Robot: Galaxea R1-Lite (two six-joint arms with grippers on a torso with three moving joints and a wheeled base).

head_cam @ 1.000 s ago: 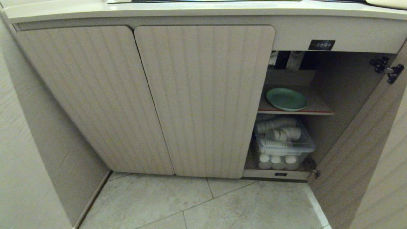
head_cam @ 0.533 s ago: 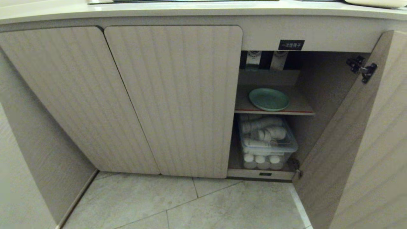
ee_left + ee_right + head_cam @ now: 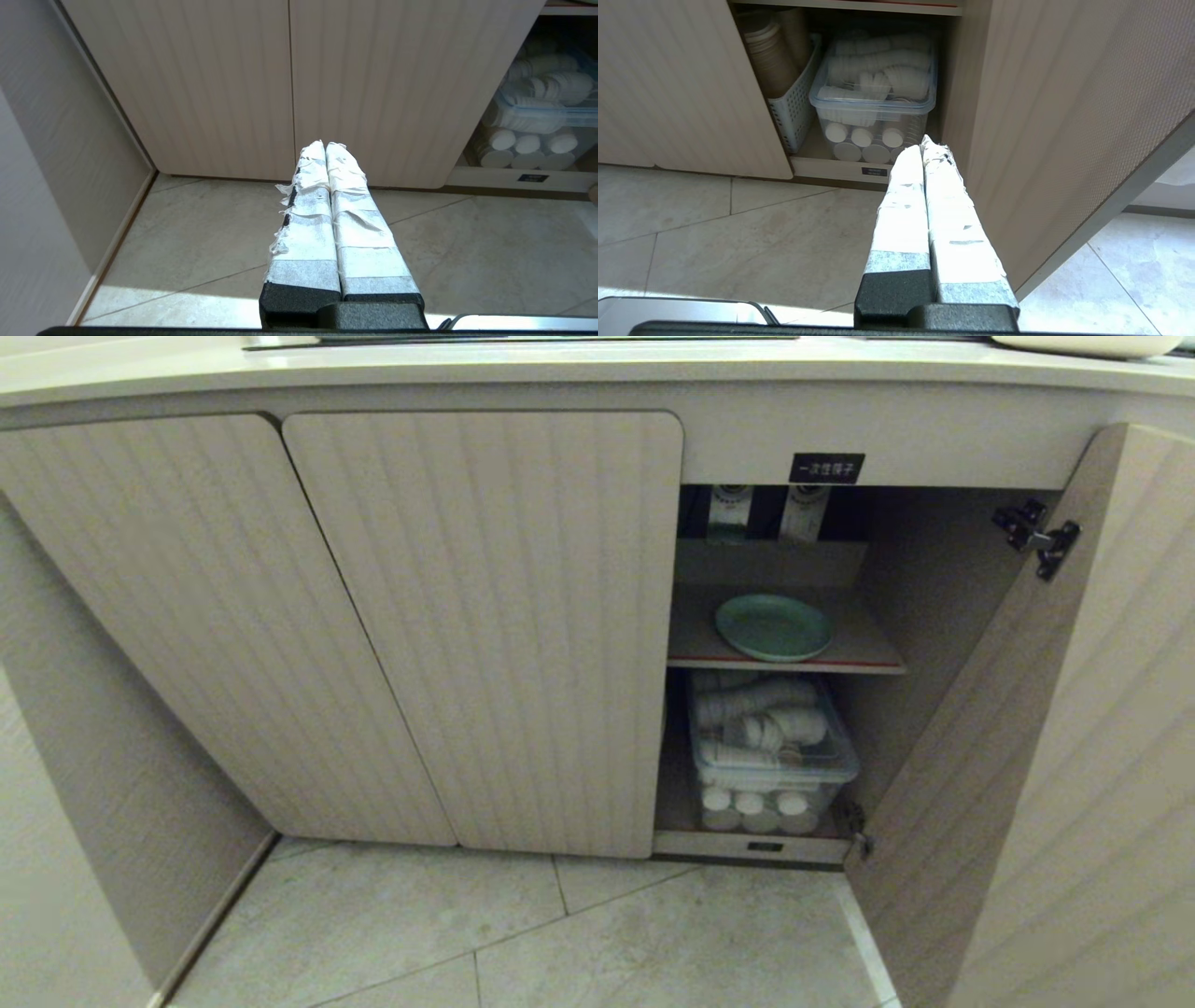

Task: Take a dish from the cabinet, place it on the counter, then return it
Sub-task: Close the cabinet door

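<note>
Head view: the mint-green dish (image 3: 774, 626) lies on the red-edged shelf (image 3: 878, 658) inside the open cabinet (image 3: 485, 616), below the counter (image 3: 560, 369). Left wrist view: left pincer (image 3: 325, 145) pressed together, empty, above floor tiles. Right wrist view: right pincer (image 3: 923, 142) pressed together, empty, near a clear bin of cups (image 3: 873, 88).

The dish (image 3: 774, 626) lies on the shelf (image 3: 868, 653) above the bin (image 3: 771, 767).

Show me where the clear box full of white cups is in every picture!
Head view: clear box sits under the red-edged shelf, inside the open cabinet.
Left wrist view: clear box is at the far right edge, partly cut off.
Right wrist view: clear box is top centre, beyond the shut fingers.
Shared landmark: the small black label just below the box.
</note>
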